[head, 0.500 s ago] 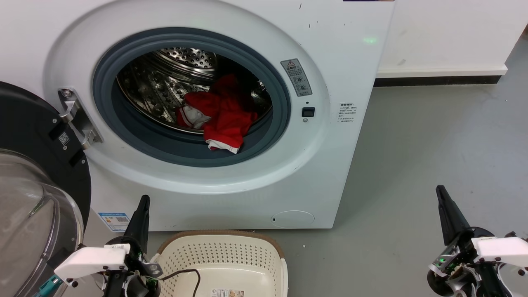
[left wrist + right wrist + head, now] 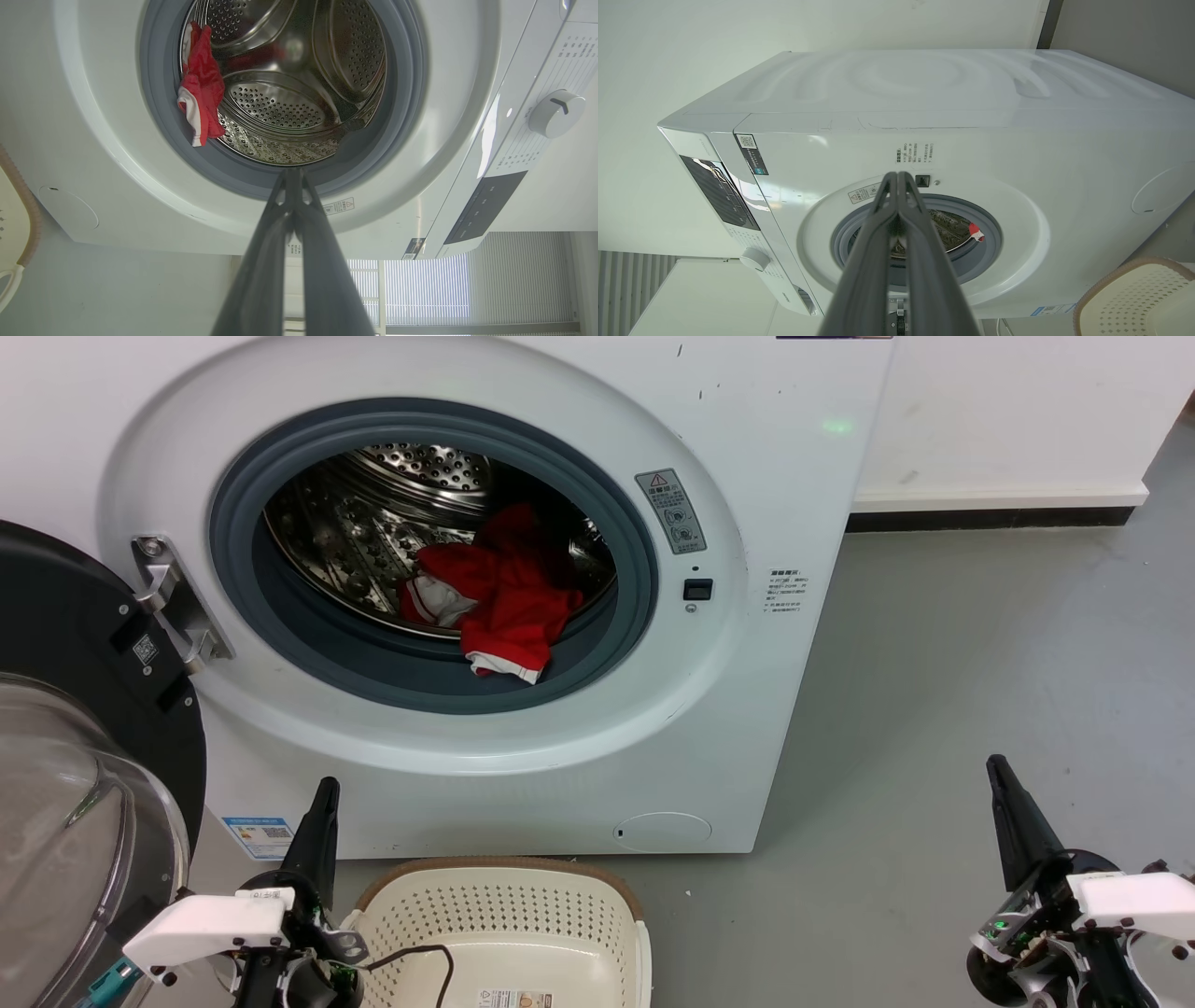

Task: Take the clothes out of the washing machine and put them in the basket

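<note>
Nearest in the head view, the left pincer stands at 7 o'clock and the right pincer at 4 o'clock. Each has its two dark fingers pressed together to a single point and grips nothing; both wrist views show the tips meeting. Between them at 6 o'clock the basket sits on the grey floor, just before the machine's foot: cream plastic, holed walls, brown woven-look rim. Inside it lie a printed label on the bare bottom and a thin black cable that loops in from the left arm's side. Beyond it rises the washing machine, white, its black-framed glass door swung wide at 9 o'clock. The clothes are in the drum, bunched at about 4 o'clock of the porthole. They are bright red crumpled fabric with a white patch on the left side, and a white-trimmed hem hangs over the steel lip onto the grey seal at 5 o'clock. Behind them the perforated steel wall curves up and back
</note>
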